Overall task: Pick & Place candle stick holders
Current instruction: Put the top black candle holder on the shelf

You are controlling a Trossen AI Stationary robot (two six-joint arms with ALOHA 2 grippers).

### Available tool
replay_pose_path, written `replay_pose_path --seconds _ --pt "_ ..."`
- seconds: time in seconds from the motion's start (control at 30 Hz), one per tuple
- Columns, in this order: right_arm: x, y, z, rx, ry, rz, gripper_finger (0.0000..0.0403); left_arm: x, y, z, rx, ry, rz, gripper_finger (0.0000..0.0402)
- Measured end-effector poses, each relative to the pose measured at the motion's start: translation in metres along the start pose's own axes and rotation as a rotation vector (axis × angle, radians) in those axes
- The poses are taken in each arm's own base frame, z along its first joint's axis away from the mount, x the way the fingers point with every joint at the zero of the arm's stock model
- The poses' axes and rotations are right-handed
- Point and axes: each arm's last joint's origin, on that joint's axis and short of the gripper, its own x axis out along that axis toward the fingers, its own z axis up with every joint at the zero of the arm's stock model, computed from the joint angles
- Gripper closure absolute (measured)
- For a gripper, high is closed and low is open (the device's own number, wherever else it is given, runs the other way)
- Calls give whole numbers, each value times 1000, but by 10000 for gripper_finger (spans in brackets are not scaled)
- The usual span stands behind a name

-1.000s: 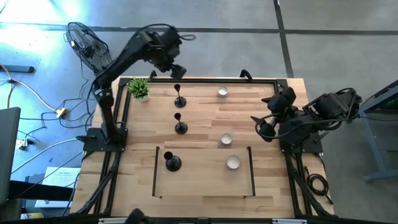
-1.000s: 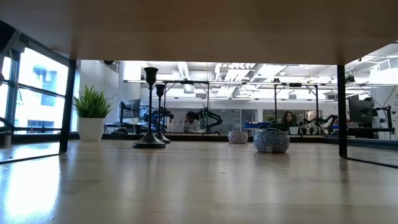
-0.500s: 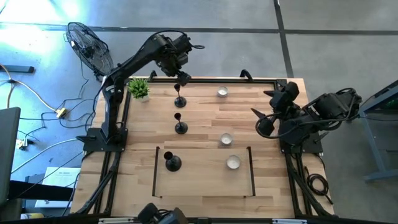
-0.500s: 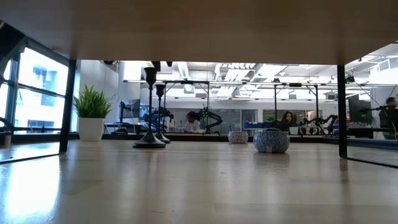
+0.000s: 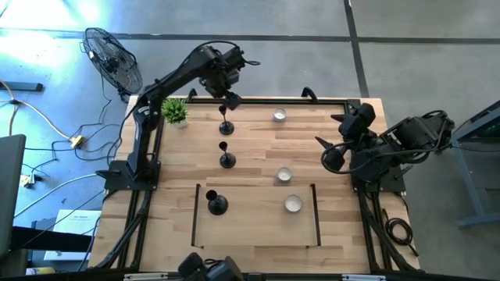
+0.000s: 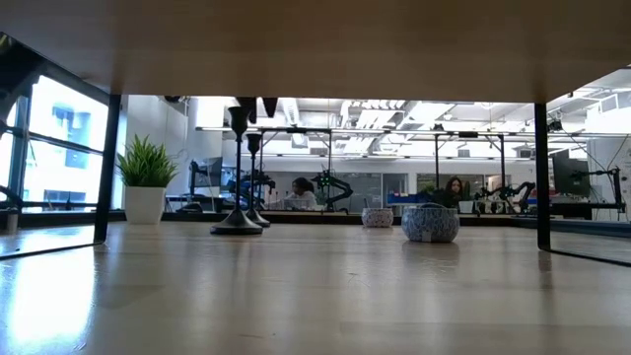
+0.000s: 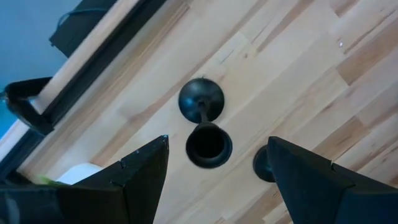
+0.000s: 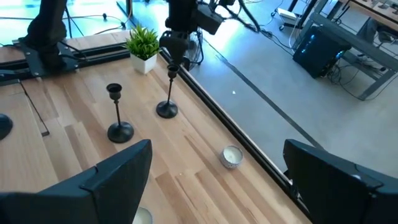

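Wooden counter (image 5: 258,152) planks carry two of our three candle stick holders (image 5: 226,160): one just beside the potted plant (image 5: 174,112), one a little farther from it, the third on the raised shelf, well apart from it. We see the left gripper (image 5: 229,100) directly above the holder nearest the plant, fingers spread and grasping nothing, while the right gripper (image 5: 328,152) waits well apart from the plant, fingers released

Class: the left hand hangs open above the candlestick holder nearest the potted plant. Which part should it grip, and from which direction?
Probably the thin stem of that candlestick holder, just under its cup, coming straight down. It stands upright, and the left hand already hangs open above with the cup between its fingers. The domed base looks too wide and sloped.
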Motion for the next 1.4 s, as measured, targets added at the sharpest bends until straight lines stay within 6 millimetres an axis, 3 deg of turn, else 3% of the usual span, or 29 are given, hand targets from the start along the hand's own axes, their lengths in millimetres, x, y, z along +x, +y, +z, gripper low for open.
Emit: replay_pose_path --seconds 0.17,0.53,0.73,0.97,1.4 --pt "0 0 0 0 1 1 45 12 -4 4 -5 34 -28 133" --pt "0 1 -1 0 37 38 45 12 -6 4 -26 33 -15 133" --pt "0 1 -1 -1 32 33 45 22 -20 -12 70 105 -19 133" --pt "0 1 -1 -13 27 28 45 25 -6 -22 61 126 112 133" --pt "0 0 0 -18 -5 -6 45 25 -2 -17 85 91 54 133"
